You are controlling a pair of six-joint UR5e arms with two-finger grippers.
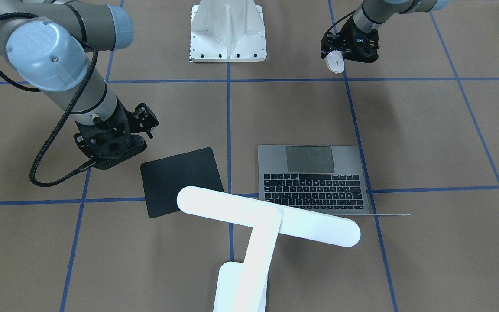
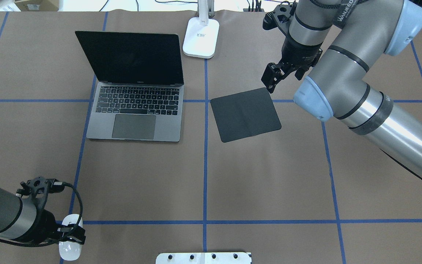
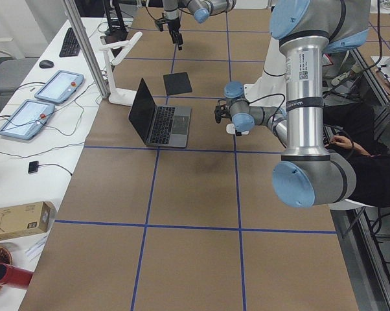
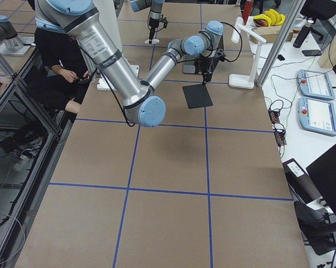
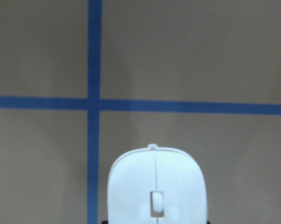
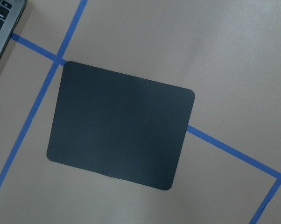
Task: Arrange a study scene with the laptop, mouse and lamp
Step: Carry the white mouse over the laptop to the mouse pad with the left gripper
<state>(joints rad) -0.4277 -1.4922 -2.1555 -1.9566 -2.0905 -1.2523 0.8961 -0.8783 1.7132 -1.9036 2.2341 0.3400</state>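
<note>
The open dark-grey laptop (image 2: 134, 110) sits left of centre, its screen upright. Behind it the white lamp (image 1: 267, 216) stands on its flat base (image 2: 200, 36), and its bar head hangs over the table. The white mouse (image 2: 70, 245) is at the near left by a blue tape crossing. My left gripper (image 2: 71, 234) is shut on the mouse (image 5: 157, 186), which fills the bottom of the left wrist view. My right gripper (image 2: 270, 82) hangs open and empty above the far right corner of the black square mat (image 2: 245, 114).
The white bolted pedestal (image 1: 228, 32) stands at the robot's side of the table. Blue tape lines cross the brown table top (image 2: 269, 176). In the side views, tablets, a keyboard and cables lie on a white bench past the lamp, and a seated person is behind the robot.
</note>
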